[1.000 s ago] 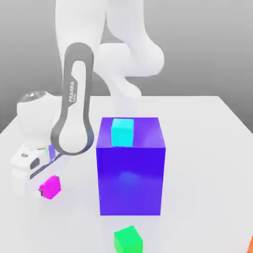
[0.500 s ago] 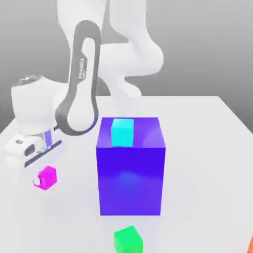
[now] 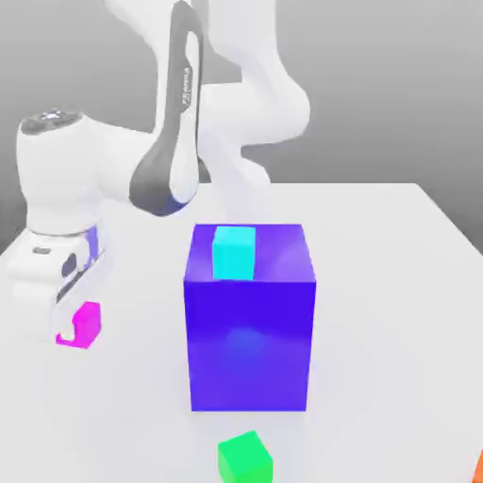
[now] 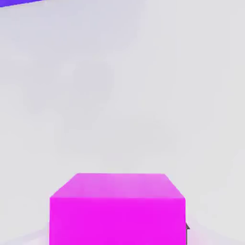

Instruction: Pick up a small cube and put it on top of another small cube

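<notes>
Lift is the change: a second ago the pink cube (image 3: pixel 81 325) sat low by the table's (image 3: pixel 396 245) left edge in the exterior view, tilted in the grasp; now it hangs level beneath the gripper (image 3: pixel 68 332), a little higher and further towards that edge, with the arm swung upright. Jaws are clenched on the pink cube, which looms close in the hand view. So pickup looks done. Carrying comes next: the green cube (image 3: pixel 245 458) waits at the near edge, past the big blue cube (image 3: pixel 250 321) with its cyan cube (image 3: pixel 233 252) on top.
</notes>
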